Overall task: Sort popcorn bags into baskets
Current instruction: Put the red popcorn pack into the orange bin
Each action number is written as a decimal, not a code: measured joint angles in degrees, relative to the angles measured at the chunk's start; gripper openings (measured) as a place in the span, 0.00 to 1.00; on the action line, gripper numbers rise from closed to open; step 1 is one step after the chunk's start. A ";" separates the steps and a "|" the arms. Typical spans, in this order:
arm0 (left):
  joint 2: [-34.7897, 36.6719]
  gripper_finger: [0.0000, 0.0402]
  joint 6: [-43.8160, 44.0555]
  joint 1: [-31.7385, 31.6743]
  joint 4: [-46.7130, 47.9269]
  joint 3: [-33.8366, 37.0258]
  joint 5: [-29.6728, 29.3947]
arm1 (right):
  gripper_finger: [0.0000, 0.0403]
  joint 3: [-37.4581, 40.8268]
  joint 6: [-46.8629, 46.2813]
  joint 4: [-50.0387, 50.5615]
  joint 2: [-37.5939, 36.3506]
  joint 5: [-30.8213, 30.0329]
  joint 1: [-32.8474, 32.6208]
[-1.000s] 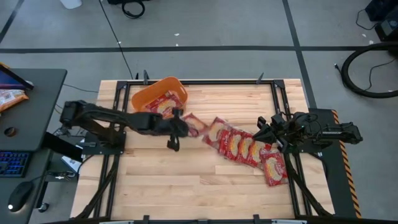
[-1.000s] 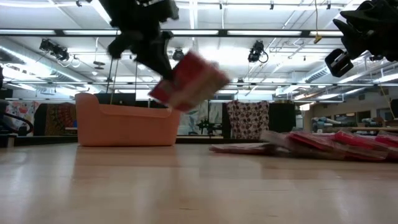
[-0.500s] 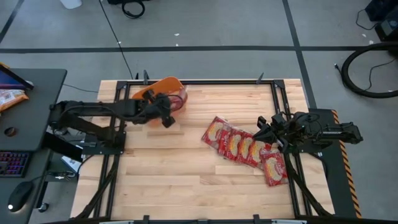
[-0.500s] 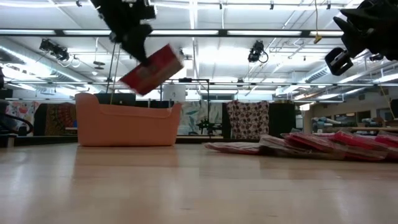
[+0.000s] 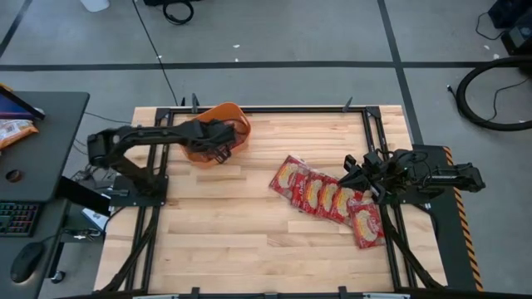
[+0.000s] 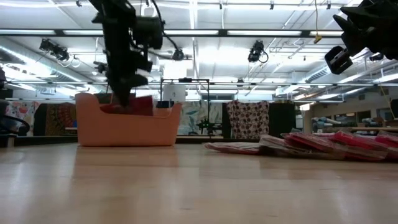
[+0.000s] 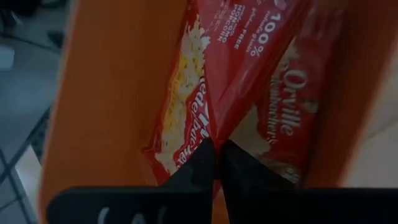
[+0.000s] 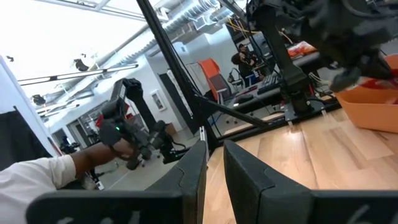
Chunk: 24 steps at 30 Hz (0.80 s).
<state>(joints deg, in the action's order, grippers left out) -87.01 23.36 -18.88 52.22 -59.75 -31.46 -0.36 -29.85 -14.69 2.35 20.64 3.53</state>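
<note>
Packet (image 6: 134,106) now down inside basket (image 5: 199,133)

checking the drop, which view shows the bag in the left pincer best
The left wrist view: the popcorn bag fills it, pinched at its edge in the left pincer inside the orange basket. The high view hides the bag under the arm; the low view shows a red strip above the rim; the right wrist view just catches a corner of the basket.
</note>
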 joint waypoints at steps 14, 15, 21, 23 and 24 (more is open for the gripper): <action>-4.72 0.22 -1.24 -2.09 -1.65 0.00 3.63 | 0.15 0.00 0.00 -0.01 0.01 0.00 -0.01; -4.65 0.24 -1.33 -1.95 -1.91 0.00 3.73 | 0.15 0.00 0.00 -0.01 0.02 0.00 -0.02; -3.21 0.28 -11.52 1.80 -10.20 -0.09 5.57 | 0.15 0.00 0.00 -0.01 0.00 0.00 0.00; -3.23 0.28 -18.98 4.67 -12.66 -0.09 5.90 | 0.15 0.00 0.00 -0.01 0.02 0.00 -0.01; -3.24 0.28 -23.50 6.26 -14.22 -0.09 5.87 | 0.15 0.00 0.00 -0.01 0.00 0.00 0.00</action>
<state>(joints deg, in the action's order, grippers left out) -90.25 -0.14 -12.62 38.00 -59.83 -25.58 -0.36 -29.85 -14.70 2.35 20.64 3.53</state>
